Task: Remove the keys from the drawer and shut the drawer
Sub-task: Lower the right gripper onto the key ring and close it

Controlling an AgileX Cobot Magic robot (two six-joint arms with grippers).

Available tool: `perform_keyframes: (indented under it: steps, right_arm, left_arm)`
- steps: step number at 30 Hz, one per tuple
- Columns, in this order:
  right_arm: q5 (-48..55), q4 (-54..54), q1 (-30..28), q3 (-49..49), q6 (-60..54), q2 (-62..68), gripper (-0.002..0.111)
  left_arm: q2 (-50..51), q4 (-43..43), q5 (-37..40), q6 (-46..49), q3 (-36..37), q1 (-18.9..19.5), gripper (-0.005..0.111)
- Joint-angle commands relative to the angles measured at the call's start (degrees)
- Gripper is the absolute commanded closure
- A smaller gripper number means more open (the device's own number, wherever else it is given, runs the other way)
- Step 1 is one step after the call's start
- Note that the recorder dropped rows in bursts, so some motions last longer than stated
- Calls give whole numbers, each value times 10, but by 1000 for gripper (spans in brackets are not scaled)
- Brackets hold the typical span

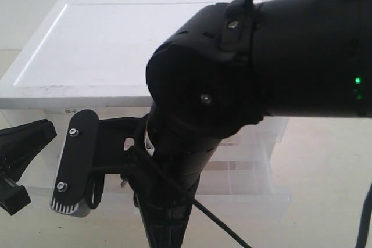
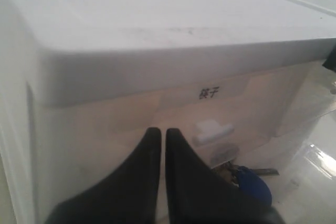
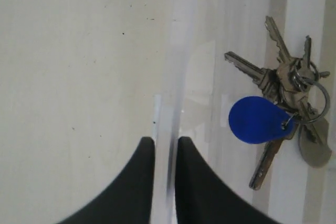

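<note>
The keys (image 3: 283, 77), a silver bunch on a ring with a blue teardrop fob (image 3: 257, 120), lie flat inside the drawer (image 3: 236, 35), which is pulled out from the bottom of the cabinet. My right gripper (image 3: 165, 140) is shut on the drawer's translucent front wall (image 3: 176, 77), one finger on each side, a short way from the keys. In the exterior view its fingers are hidden behind the right arm. My left gripper (image 2: 159, 131) is shut on nothing and faces the cabinet front. The blue fob (image 2: 254, 182) shows beside it, in the open drawer (image 1: 261, 184).
The white cabinet top (image 1: 116, 45) fills the back of the exterior view. The big black right arm (image 1: 261, 68) blocks most of that view. A labelled upper drawer with a white tab handle (image 2: 212, 131) sits just ahead of the left gripper (image 1: 17, 161).
</note>
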Motion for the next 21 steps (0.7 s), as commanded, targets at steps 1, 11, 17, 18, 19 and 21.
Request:
perform_keyframes:
  steps: [1, 11, 17, 18, 19, 21]
  right_arm:
    - [55, 48, 7, 12, -21, 17, 94]
    - [29, 68, 7, 7, -5, -56, 57]
    - [-53, 93, 5, 0, 55, -136, 57]
    - [-69, 86, 5, 0, 107, -139, 57]
    - [-84, 68, 5, 0, 154, -142, 57]
    - [-87, 14, 5, 0, 233, -135, 57]
  left_arm:
    - [4, -9, -5, -2, -3, 1, 102]
    - [4, -9, -8, -2, -3, 1, 102]
    - [4, -9, -8, -2, -3, 1, 102]
    - [4, -9, -8, -2, -3, 1, 102]
    - [4, -9, -8, -2, -3, 1, 102]
    - [4, -9, -8, -2, -3, 1, 102]
